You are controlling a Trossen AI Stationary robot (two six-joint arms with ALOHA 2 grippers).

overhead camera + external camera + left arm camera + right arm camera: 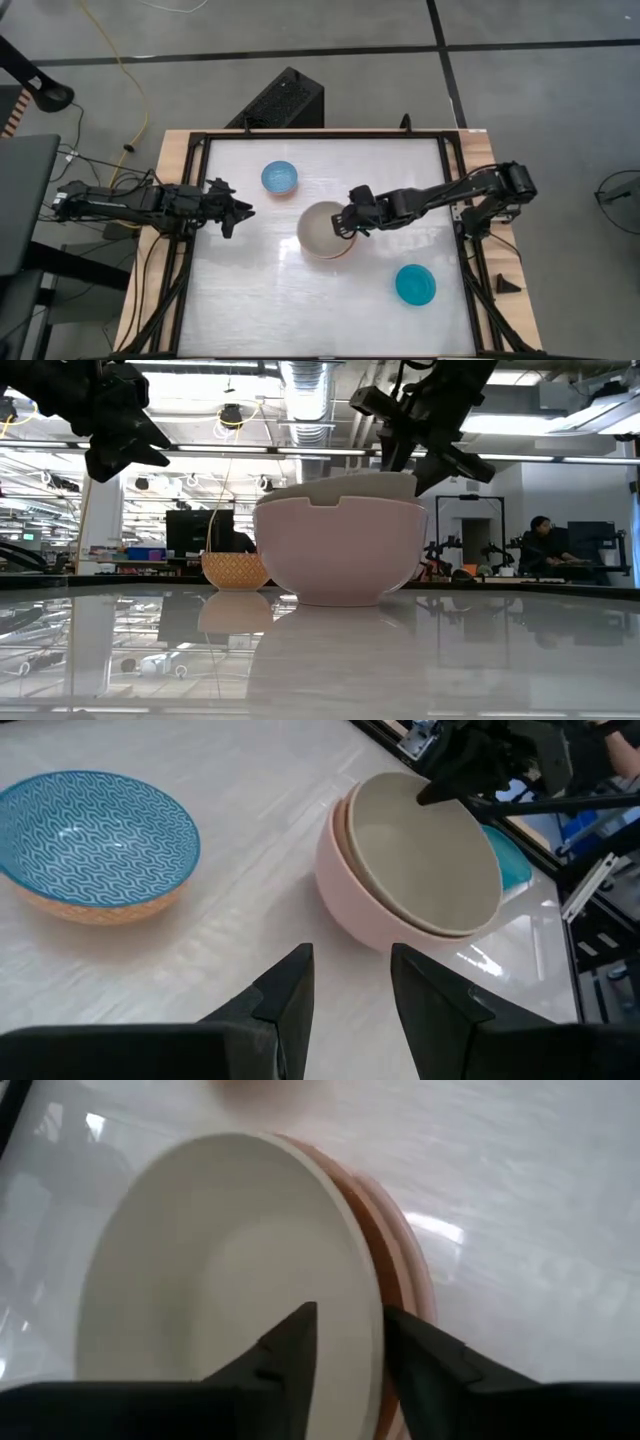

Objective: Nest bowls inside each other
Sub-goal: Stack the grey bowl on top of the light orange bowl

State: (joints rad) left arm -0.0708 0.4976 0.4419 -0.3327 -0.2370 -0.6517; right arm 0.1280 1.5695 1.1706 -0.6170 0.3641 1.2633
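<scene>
A salmon-pink bowl (338, 252) stands near the table's middle, with a pale cream bowl (322, 230) sitting in it, tipped a little in the low view (340, 488). My right gripper (349, 224) is open above this stack's right rim, one finger over the pale bowl's inside and one outside its rim (366, 1330). A small blue patterned bowl (279, 177) rests on its base at the far left of the stack. A teal bowl (415, 285) rests at the near right. My left gripper (236, 212) hovers open left of the stack, holding nothing. My right gripper stands astride the pale bowl's rim (366, 1330) on the stack's right side, coming slanting down from the table's right. A gap shows between the fingers and the rim; whether either finger touches the bowl, I cannot tell. The bowl rests in the pink bowl.
The black table frame (190, 250) runs along the left and right edges. A black box (285, 100) sits beyond the far edge. A small black wedge (508, 283) lies right of the frame. Bare tabletop lies along the near edge and at the near left.
</scene>
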